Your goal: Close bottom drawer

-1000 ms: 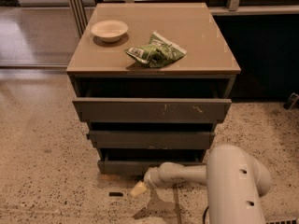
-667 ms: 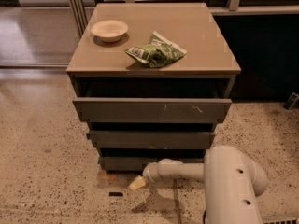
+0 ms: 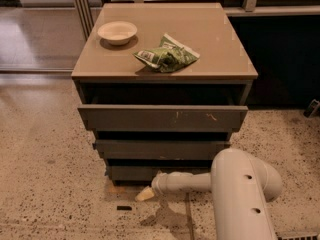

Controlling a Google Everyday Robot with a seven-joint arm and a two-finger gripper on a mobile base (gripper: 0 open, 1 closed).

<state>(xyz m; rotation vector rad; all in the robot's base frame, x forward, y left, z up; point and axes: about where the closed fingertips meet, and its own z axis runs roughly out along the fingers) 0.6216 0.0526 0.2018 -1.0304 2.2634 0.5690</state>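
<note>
Bottom drawer (image 3: 131, 174): lowest of the three in the bench (image 3: 215, 44), front just above the floor (image 3: 50, 184). It stands out only a little, less than the middle drawer (image 3: 160, 149) and far less than the top drawer (image 3: 162, 118). A dark slot shows above its front, so I'd judge it not fully home.

- Change over the last second: the end effector (image 3: 145, 195) has crept up and in from the open floor. It now sits low at the drawer's bottom edge, left of centre.
- The arm (image 3: 182, 182) has come in with it and now lies across the right half of the drawer front.
- The drawer front itself has moved inward.
- Reading: the approach looks finished and the push is already well under way.
- End effector state: clenched or released, I cannot tell. Contact with the front looks likely.

Edges and room:
- The middle drawer's front overhangs from above, so there is little headroom. The push should stay low and straight in.
- The contact point sits near the lower edge and could slip under it.
- Floor is open to the left and toward me. A small dark scrap (image 3: 124, 208) lies near the end effector, apart from it.
- Bowl (image 3: 117, 32) and green bag (image 3: 167, 57) are on the benchtop, well clear.
</note>
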